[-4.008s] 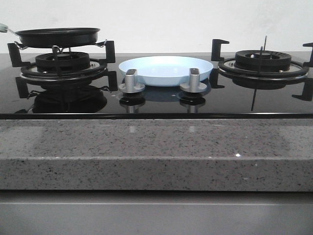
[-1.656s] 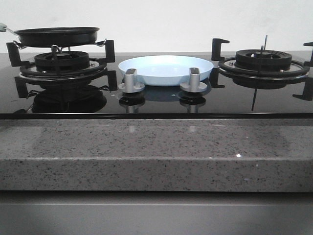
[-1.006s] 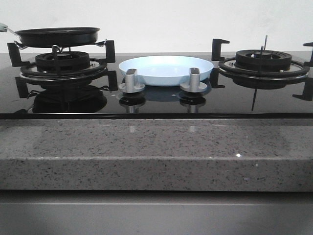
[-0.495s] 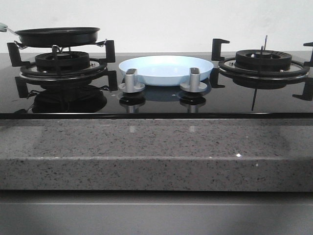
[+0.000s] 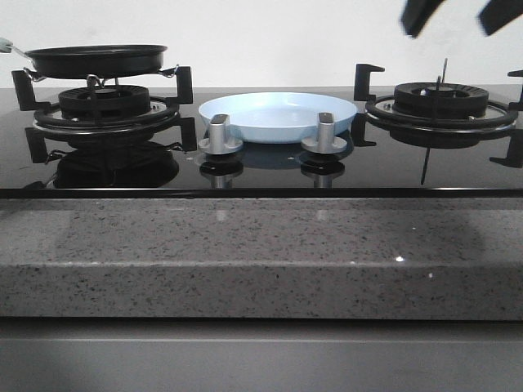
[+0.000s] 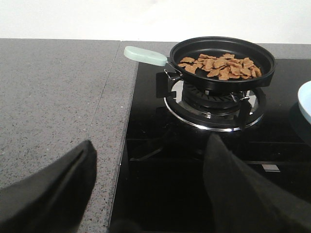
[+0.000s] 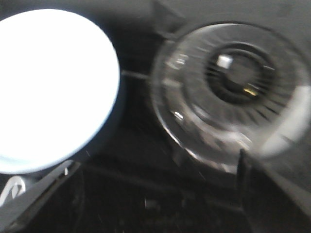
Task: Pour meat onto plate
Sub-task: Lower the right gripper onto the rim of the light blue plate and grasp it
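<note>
The meat (image 6: 218, 66) is a heap of small tan pieces in a black frying pan (image 6: 252, 74) with a pale green handle (image 6: 146, 56). The pan (image 5: 96, 61) stands on the left burner. The pale blue plate (image 5: 278, 114) lies empty between the two burners; it also shows in the right wrist view (image 7: 48, 87). My left gripper (image 6: 150, 165) is open and empty, raised in front of the hob, short of the pan. My right gripper (image 5: 458, 16) is open and empty, high above the right burner (image 5: 441, 102); its view is blurred.
Two silver knobs (image 5: 219, 135) (image 5: 324, 135) stand just in front of the plate. The black glass hob (image 5: 261, 175) has raised pan supports round each burner. A speckled grey stone counter (image 5: 261, 245) runs along the front and to the left (image 6: 53, 97).
My right gripper's two fingers have come into the front view at the top right. The pan, the plate and the hob have not moved.
</note>
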